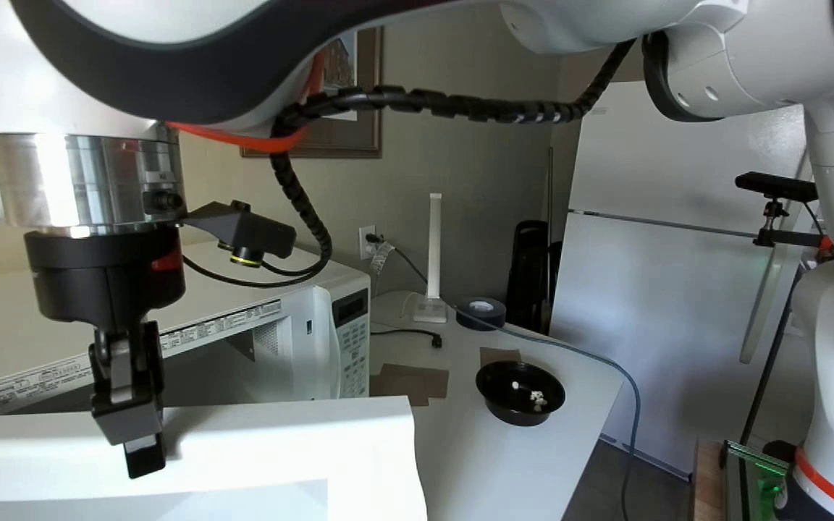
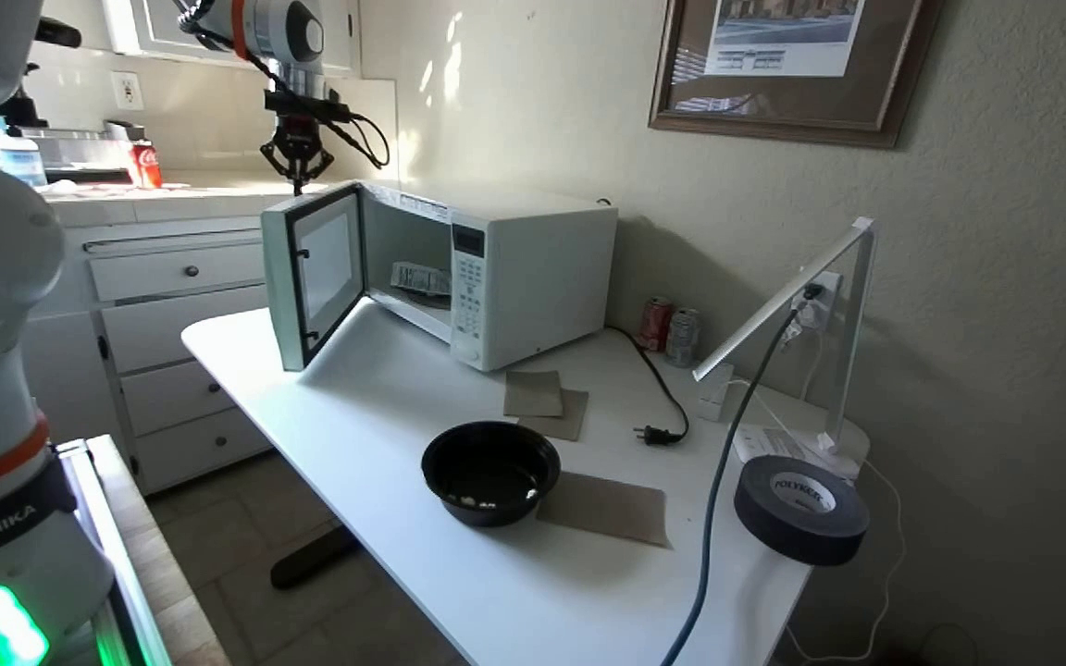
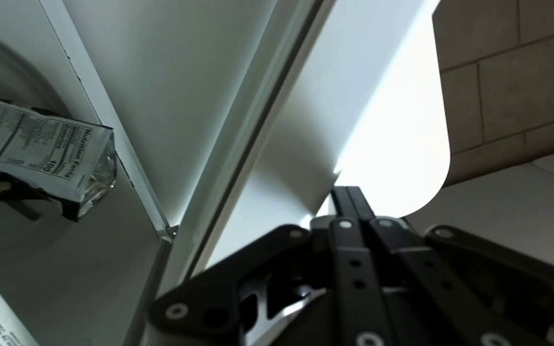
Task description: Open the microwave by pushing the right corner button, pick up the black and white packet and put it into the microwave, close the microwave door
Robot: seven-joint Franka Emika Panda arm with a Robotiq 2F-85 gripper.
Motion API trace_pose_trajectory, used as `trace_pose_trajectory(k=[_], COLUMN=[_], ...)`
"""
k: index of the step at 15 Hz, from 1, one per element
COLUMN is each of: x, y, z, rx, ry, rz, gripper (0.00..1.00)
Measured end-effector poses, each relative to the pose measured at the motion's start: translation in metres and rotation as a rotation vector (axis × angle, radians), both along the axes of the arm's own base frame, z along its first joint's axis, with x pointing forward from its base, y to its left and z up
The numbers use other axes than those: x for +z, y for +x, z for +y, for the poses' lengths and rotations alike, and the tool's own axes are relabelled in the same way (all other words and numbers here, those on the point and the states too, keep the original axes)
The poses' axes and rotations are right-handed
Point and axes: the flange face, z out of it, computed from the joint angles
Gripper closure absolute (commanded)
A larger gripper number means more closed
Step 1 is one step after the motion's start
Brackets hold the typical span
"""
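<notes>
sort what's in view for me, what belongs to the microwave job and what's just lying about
For the job: microwave; door, open; packet, inside the microwave; jaws, shut.
Lying about: bowl; tape; lamp; brown sheets; cans.

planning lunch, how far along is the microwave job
Done: the microwave is open, with the black and white packet inside. In hand: the shut gripper is at the outer face of the microwave door, probably to push it; contact unclear. Left: closing that door, which stands open.
</notes>
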Motion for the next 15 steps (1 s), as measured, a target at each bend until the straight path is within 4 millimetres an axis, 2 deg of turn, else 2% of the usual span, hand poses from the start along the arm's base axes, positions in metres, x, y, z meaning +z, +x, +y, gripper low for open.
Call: trace_pose_trajectory(k=[7, 15], x=[0.013, 0.024], y=[0.013, -0.007], z=[-0.031, -0.066], rx=[-0.098, -0.216], ry=[-0.038, -0.095], rz=[-0.19, -0.225], gripper=[1.0, 1.0])
